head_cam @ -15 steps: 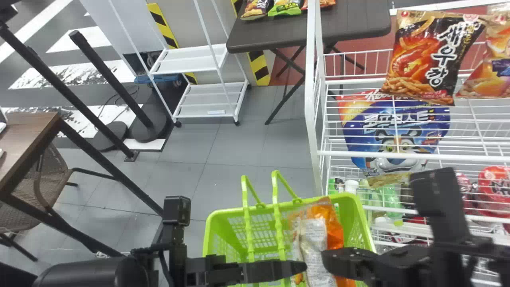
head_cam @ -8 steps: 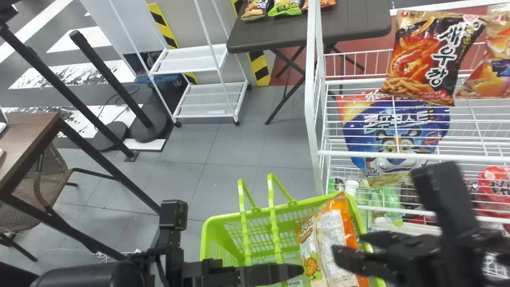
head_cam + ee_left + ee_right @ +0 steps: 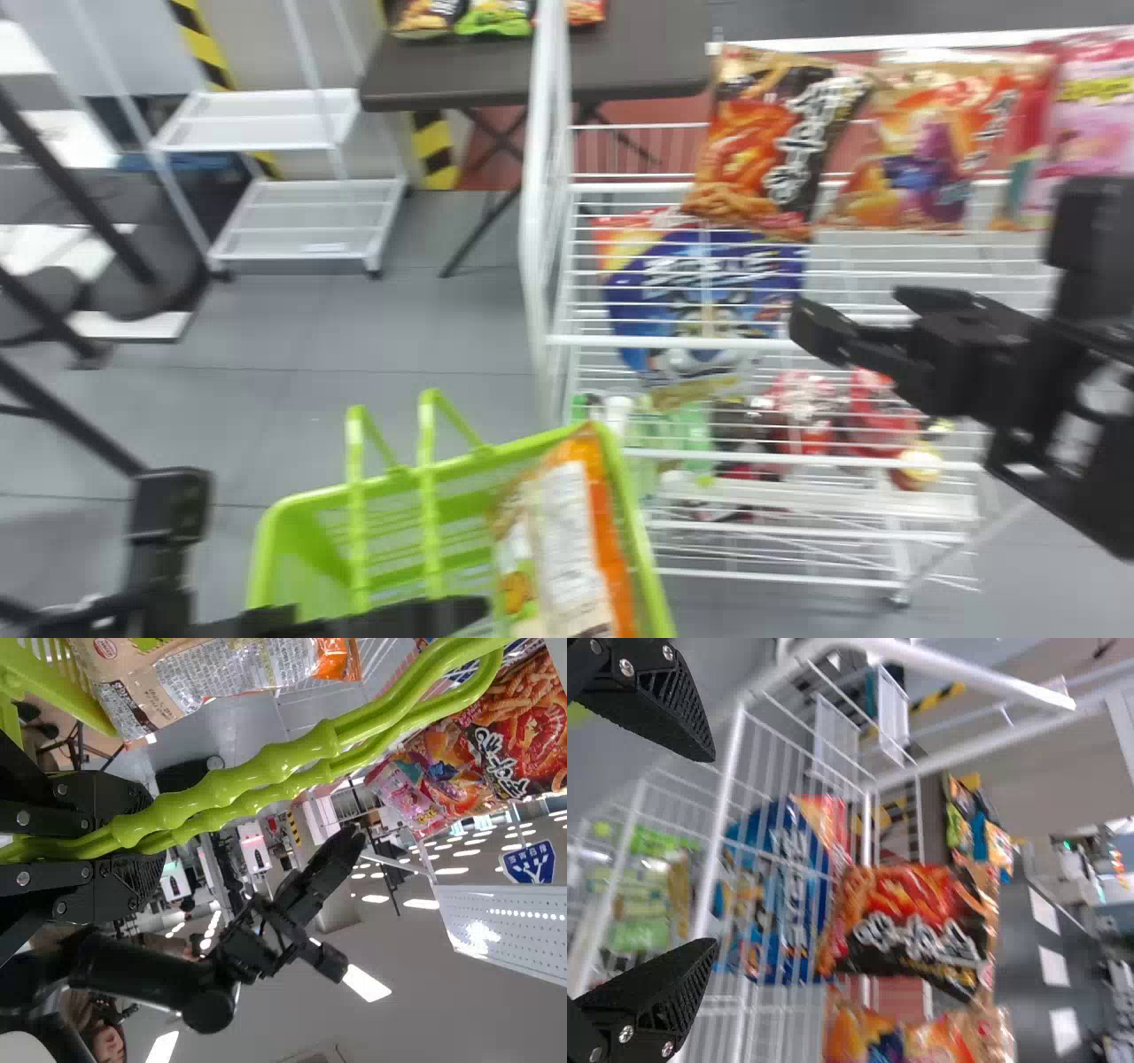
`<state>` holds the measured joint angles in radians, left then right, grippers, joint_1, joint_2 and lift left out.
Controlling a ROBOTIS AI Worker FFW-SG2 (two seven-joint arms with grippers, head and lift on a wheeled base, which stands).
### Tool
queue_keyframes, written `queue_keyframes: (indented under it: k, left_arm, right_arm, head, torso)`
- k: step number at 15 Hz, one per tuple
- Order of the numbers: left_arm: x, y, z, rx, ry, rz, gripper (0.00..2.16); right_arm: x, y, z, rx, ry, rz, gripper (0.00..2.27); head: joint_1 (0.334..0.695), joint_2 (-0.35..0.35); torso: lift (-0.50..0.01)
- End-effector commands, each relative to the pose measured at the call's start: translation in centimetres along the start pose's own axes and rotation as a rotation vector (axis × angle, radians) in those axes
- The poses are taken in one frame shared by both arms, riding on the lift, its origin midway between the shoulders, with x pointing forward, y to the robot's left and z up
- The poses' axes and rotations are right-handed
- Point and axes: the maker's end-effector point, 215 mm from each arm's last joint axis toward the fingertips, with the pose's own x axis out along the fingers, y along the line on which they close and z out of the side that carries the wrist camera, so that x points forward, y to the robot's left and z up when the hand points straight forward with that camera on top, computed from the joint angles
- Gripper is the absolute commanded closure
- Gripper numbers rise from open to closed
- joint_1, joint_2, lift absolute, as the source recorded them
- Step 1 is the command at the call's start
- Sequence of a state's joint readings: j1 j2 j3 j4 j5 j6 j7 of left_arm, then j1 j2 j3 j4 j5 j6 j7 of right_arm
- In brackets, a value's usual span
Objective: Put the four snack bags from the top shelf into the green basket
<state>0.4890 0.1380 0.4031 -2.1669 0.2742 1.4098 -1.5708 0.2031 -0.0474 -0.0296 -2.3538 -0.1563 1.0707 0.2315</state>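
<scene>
Right gripper [image 3: 713, 850], jaws wide apart, nothing between them! Out beyond the tips, a snack bag [image 3: 908, 917] on the top shelf [image 3: 629, 188]: square up, straddle it, squeeze softly. Left gripper [image 3: 146, 847] clamps the handles [image 3: 213, 790]; that green basket [image 3: 631, 509] wants steadying.

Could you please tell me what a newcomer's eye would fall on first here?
Probably the green basket low in the head view, with an orange-and-white bag inside and its handles in the left gripper. Next, the bright snack bags in a row on the top shelf, upper right, with a big blue bag below them. The black right gripper, open and empty before the white rack, also stands out.
</scene>
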Motion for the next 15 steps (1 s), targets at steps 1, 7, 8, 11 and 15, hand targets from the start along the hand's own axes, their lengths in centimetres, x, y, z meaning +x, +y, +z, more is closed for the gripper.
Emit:
queue_keyframes:
  k: [1, 7, 8, 11, 15]
  left_arm:
    - [0.1, -0.2, 0.1, 0.003, 0.003, -0.011, 2.15]
    - [-1.8, 0.7, 0.4, -0.013, -0.038, 0.02, 2.15]
    - [-2.2, 0.8, 0.5, -0.013, -0.047, 0.027, 2.15]
    - [-3.1, 1.3, 0.7, -0.021, -0.069, 0.035, 2.15]
    - [-3.8, 1.5, 0.4, -0.027, -0.085, 0.041, 2.15]
  right_arm:
    - [4.5, -2.7, 2.6, -0.039, -0.061, -0.057, 0.07]
    - [16.6, -3.8, 6.1, -0.114, -0.165, -0.098, 0.07]
    - [17.8, -3.5, 6.0, -0.124, -0.169, -0.095, 0.07]
    - [21.0, -3.3, 5.4, -0.144, -0.159, -0.122, 0.07]
    - [23.5, -2.8, 5.1, -0.169, -0.118, -0.12, 0.81]
  head:
    - [0.695, 0.008]
    - [0.695, 0.0]
    - [0.695, 0.014]
    - [0.695, 0.05]
    - [0.695, 0.087]
  torso:
    - [0.0]
    - [0.0]
    - [0.0]
    - [0.0]
    - [0.0]
